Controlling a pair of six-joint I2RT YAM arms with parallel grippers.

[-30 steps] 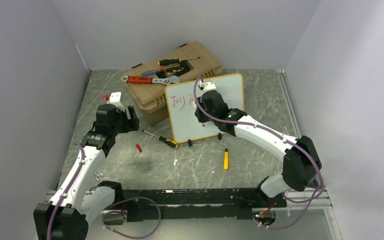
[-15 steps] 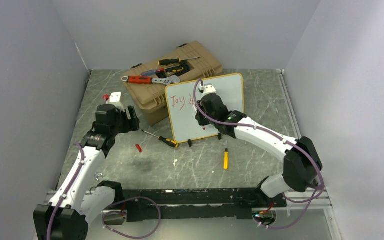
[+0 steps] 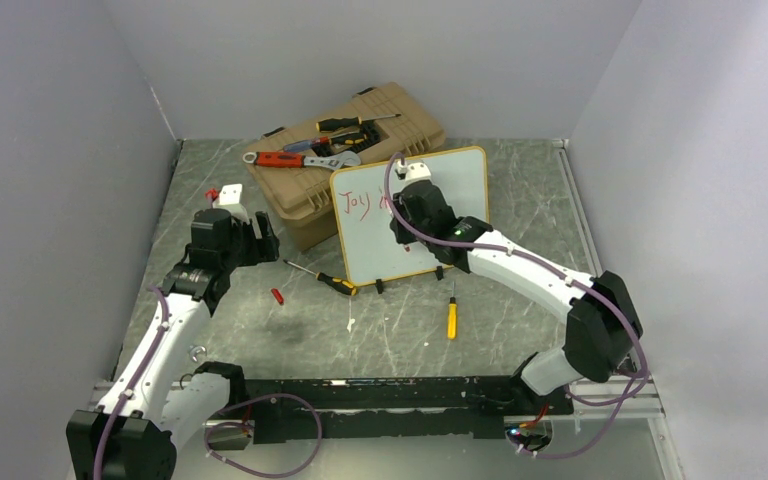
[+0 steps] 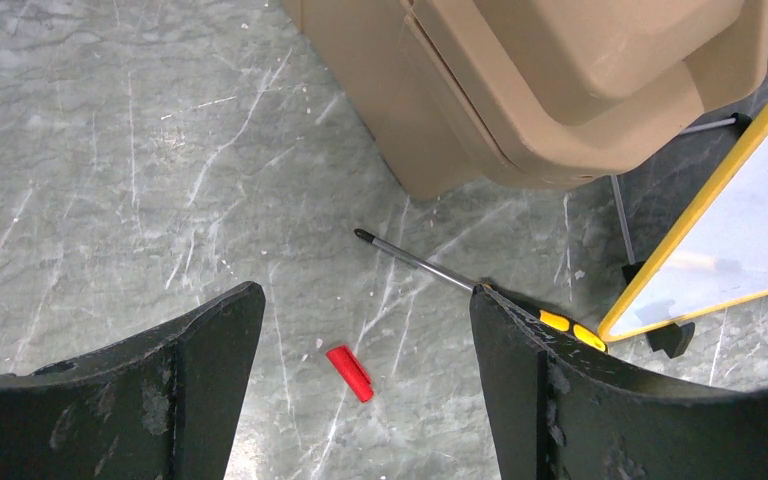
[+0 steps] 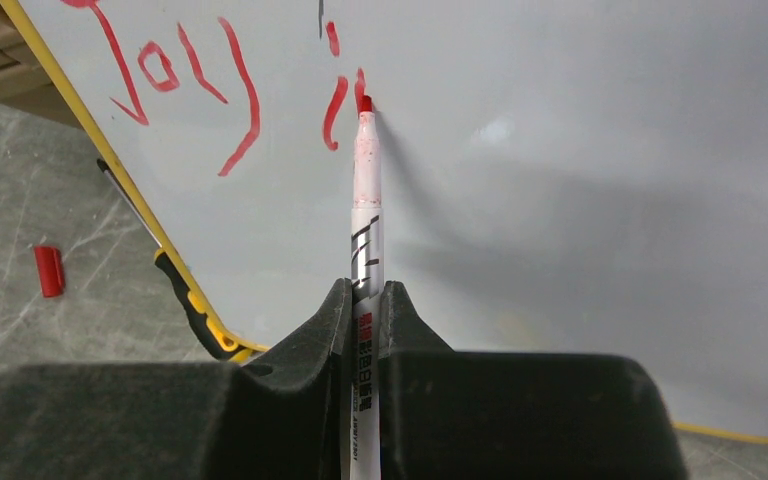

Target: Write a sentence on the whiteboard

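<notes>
At far centre, from above, the whiteboard [image 3: 460, 185] stands just right of the tan toolbox [image 3: 400, 115]. Left wrist: left gripper [image 4: 365, 298] spread wide above a red cap [image 4: 348, 372]. Right wrist: right gripper [image 5: 365, 295] pinches a marker [image 5: 365, 200], its tip on the board where the sentence [image 5: 256, 110] ends.

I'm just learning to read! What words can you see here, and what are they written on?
"Joy i", in red: the unfinished sentence on the whiteboard.
Black print on the marker barrel: too blurred to read.
No other text is readable.
</notes>
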